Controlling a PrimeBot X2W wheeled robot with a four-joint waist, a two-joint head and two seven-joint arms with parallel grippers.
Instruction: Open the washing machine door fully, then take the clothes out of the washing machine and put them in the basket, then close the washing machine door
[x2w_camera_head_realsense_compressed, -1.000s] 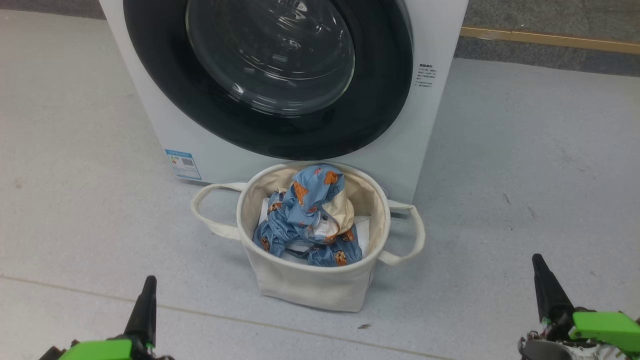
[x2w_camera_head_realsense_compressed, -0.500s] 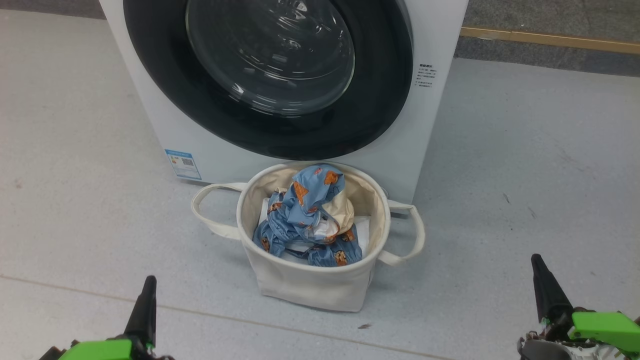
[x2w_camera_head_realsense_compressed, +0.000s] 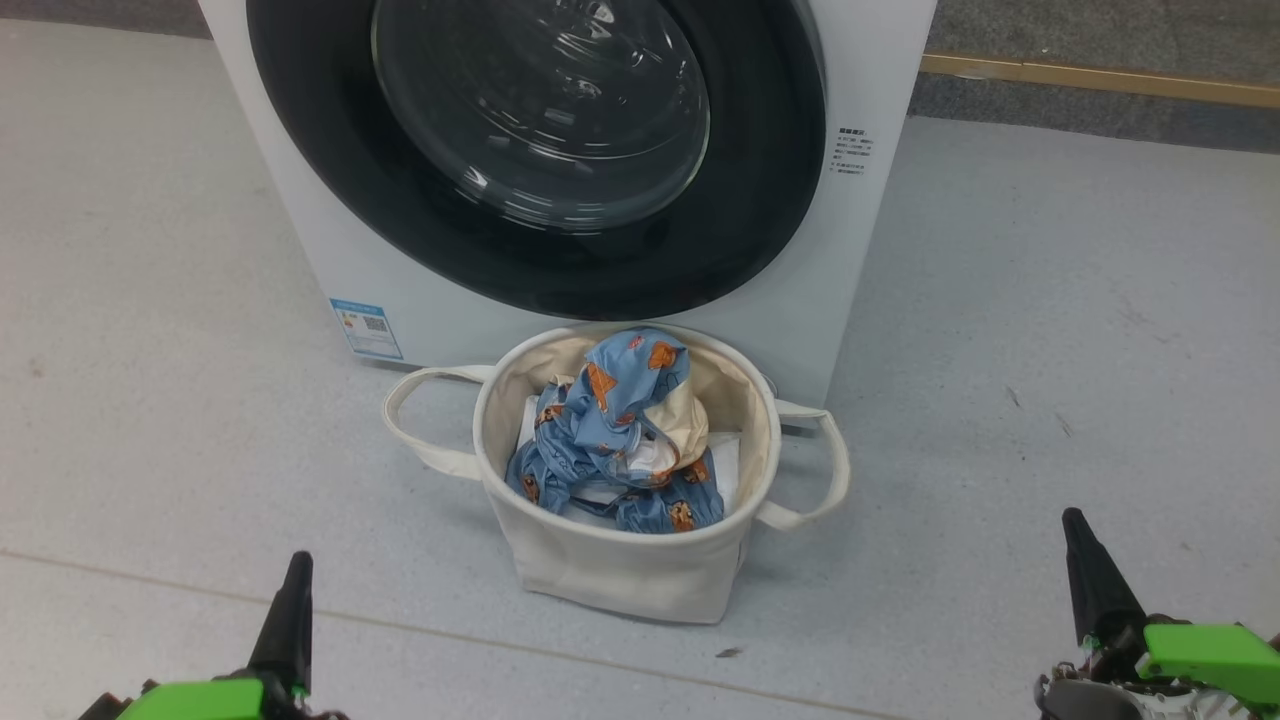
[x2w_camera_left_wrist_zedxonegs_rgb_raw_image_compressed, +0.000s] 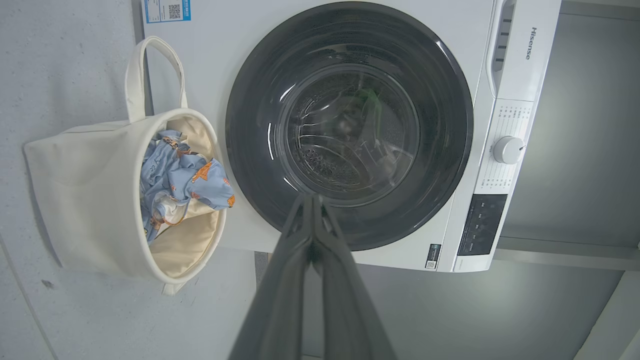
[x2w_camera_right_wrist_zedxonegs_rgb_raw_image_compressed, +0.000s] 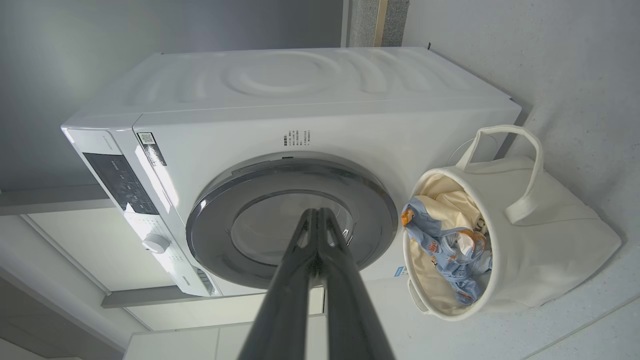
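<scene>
The white washing machine (x2w_camera_head_realsense_compressed: 880, 60) stands at the top of the head view, and its black-rimmed door (x2w_camera_head_realsense_compressed: 540, 110) lies shut flat against the front. Right before it on the floor sits the cream basket (x2w_camera_head_realsense_compressed: 625, 570), holding the blue clothes (x2w_camera_head_realsense_compressed: 610, 440) with orange figures. My left gripper (x2w_camera_head_realsense_compressed: 295, 570) is shut at the lower left, well short of the basket, with nothing in it. At the lower right my right gripper (x2w_camera_head_realsense_compressed: 1075, 525) is shut too, and it holds nothing. Both wrist views look along closed fingers at the door (x2w_camera_left_wrist_zedxonegs_rgb_raw_image_compressed: 350, 125) (x2w_camera_right_wrist_zedxonegs_rgb_raw_image_compressed: 292, 220) and the basket (x2w_camera_left_wrist_zedxonegs_rgb_raw_image_compressed: 85, 200) (x2w_camera_right_wrist_zedxonegs_rgb_raw_image_compressed: 540, 240).
Grey floor lies all around the basket, with a seam (x2w_camera_head_realsense_compressed: 150, 580) running across near my grippers. A yellow strip (x2w_camera_head_realsense_compressed: 1100, 78) edges the darker floor behind the machine. The control panel and knob (x2w_camera_left_wrist_zedxonegs_rgb_raw_image_compressed: 507, 150) sit on the machine's top front.
</scene>
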